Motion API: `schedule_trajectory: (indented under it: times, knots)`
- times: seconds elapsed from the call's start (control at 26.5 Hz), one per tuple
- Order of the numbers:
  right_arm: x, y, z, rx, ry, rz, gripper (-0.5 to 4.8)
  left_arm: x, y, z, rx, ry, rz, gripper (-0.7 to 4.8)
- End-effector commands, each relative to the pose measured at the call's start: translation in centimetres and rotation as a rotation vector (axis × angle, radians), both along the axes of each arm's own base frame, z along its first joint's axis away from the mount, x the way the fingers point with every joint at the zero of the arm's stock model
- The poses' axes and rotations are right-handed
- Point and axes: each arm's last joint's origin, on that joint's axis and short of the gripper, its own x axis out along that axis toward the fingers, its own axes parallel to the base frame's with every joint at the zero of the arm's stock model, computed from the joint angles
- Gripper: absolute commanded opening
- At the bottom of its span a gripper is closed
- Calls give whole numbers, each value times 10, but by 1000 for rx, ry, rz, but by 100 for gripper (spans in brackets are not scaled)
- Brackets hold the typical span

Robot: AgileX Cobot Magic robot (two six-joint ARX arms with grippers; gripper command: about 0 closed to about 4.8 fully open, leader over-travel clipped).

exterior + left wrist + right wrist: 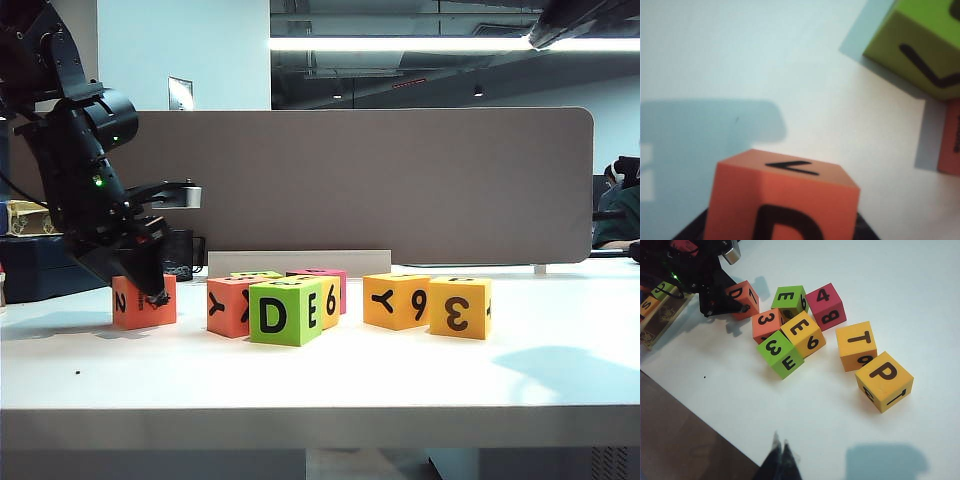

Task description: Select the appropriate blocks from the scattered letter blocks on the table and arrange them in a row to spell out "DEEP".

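At the left end of the table stands a red-orange block with a black 2 facing front. My left gripper reaches down over it. In the left wrist view this block fills the space between the dark fingers, which are still closing. The middle cluster holds a lime-green D/E block, a yellow E/6 block and another lime-green E block. The amber P block, showing 3 in front, sits at the right. My right gripper hovers shut above the front edge.
An amber Y/6 block, a pink block and a second red-orange block sit among the others. A grey partition closes off the back. A box with more letters lies left of the left arm.
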Motion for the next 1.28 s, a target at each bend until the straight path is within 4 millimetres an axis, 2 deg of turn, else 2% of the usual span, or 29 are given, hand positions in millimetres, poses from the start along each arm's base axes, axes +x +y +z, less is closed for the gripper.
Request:
schedule_trajectory:
  times: [0.04, 0.15, 0.3, 0.53, 0.76, 0.83, 0.91, 0.98, 1.17, 1.28]
  knots:
    - [0, 0, 3, 5, -19, 4, -6, -2, -2, 5, -42, 36, 83, 303]
    - [0, 0, 3, 5, -19, 4, -6, -7, -7, 11, -54, 67, 103, 304]
    - [0, 0, 3, 5, -19, 4, -6, -16, -18, 30, -61, 91, 96, 303]
    - [0, 0, 3, 6, -19, 6, -6, -30, -34, 62, -85, 102, 103, 218]
    - [0, 0, 2, 5, -15, 6, -6, -26, -32, 69, 8, 11, 145, 216]
    - [0, 0, 2, 4, -11, 6, -6, -26, -31, 69, 40, -2, 165, 236]
    - [-1, 0, 2, 4, -8, 6, -6, -25, -31, 69, 54, -7, 174, 339]
    - [-1, 0, 2, 3, -8, 6, -6, -24, -31, 68, 51, -6, 172, 398]
    - [-1, 0, 1, 3, -4, 6, -6, -19, -33, 60, 53, -1, 172, 404]
    - [-1, 0, 1, 1, 0, 6, -6, -13, -34, 48, 62, 13, 174, 404]
